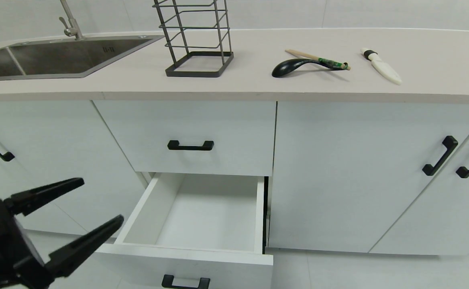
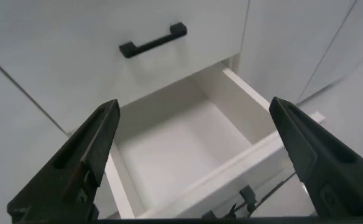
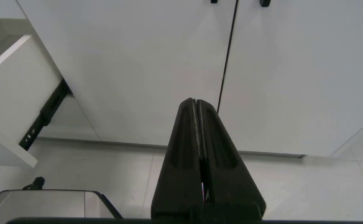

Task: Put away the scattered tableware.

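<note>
Pre-grasp: drawer open, nothing held.
Spoon, chopsticks, knife right of wire rack, drawer below it. Left gripper spread, right gripper pressed together. Spoon light, stiff, perhaps slick: grip mid-handle.

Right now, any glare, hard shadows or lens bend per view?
Head view: counter edge bows and cabinet doors lean outward, wide-lens bend; soft shadow beside the black ladle; faint sheen in the sink. Left wrist view: drawer evenly lit, open left pincer dark. Right wrist view: shut right pincer dark against the cabinet doors, no glare.
</note>
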You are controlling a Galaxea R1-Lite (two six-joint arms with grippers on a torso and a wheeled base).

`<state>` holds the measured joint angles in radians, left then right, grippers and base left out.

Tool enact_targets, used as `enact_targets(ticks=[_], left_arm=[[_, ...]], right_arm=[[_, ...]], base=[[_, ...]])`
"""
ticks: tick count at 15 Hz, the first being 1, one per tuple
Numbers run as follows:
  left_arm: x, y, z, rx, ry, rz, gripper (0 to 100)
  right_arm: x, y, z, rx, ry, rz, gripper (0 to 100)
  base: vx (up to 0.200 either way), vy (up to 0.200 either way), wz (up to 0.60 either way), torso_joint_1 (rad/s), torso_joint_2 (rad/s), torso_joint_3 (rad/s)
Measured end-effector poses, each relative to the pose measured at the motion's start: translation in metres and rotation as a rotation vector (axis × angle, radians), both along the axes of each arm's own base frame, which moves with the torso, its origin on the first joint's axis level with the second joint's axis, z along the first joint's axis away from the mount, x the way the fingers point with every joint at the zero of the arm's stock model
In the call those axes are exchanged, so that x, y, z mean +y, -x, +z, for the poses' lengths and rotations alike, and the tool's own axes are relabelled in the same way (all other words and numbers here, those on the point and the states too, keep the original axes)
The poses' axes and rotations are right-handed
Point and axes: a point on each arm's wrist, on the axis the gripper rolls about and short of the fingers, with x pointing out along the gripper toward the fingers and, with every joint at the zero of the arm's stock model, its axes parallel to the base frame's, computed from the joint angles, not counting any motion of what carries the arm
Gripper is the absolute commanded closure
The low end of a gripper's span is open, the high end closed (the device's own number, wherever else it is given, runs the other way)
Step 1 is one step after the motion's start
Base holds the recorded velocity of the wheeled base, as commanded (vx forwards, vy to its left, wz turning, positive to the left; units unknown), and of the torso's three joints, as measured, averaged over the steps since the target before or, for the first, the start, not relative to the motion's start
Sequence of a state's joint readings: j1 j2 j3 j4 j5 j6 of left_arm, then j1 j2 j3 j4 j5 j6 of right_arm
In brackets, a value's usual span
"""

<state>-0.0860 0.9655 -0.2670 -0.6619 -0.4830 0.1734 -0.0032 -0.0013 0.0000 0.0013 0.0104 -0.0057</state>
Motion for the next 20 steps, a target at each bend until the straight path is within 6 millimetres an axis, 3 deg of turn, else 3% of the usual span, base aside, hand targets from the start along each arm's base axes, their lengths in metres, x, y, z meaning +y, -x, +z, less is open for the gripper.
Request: enact_targets(ticks=[6, 8, 10, 12, 18, 20], left_arm=[[0.012, 0.097, -0.051, -0.101, 0.105, 0.194, 0], [0.015, 0.117, -0.077, -0.056, 0.142, 0.305, 0], [0.017, 0.127, -0.104, 0.042, 0.121, 0.429, 0], [0.02, 0.13, -0.111, 0.023, 0.094, 0.584, 0], [0.02, 0.133, -0.113, 0.012, 0.167, 0.599, 0], [0.02, 0.133, -0.113, 0.013, 0.174, 0.598, 0]], right_arm=[[0.0, 0.0, 0.0, 0.0, 0.001, 0.0, 100], [0.0, 0.0, 0.0, 0.0, 0.001, 0.0, 100], [0.0, 0.0, 0.0, 0.0, 0.0, 0.0, 100], [0.0, 0.0, 0.0, 0.0, 0.0, 0.0, 100], [0.0, 0.0, 0.0, 0.0, 0.006, 0.004, 100], [0.0, 0.0, 0.0, 0.0, 0.006, 0.005, 100]], base=[[0.0, 0.0, 0.0, 0.0, 0.0, 0.0], [0.0, 0.0, 0.0, 0.0, 0.0, 0.0], [0.0, 0.0, 0.0, 0.0, 0.0, 0.0], [0.0, 0.0, 0.0, 0.0, 0.0, 0.0], [0.0, 0.0, 0.0, 0.0, 0.0, 0.0], [0.0, 0.0, 0.6, -0.002, 0.0, 0.002]])
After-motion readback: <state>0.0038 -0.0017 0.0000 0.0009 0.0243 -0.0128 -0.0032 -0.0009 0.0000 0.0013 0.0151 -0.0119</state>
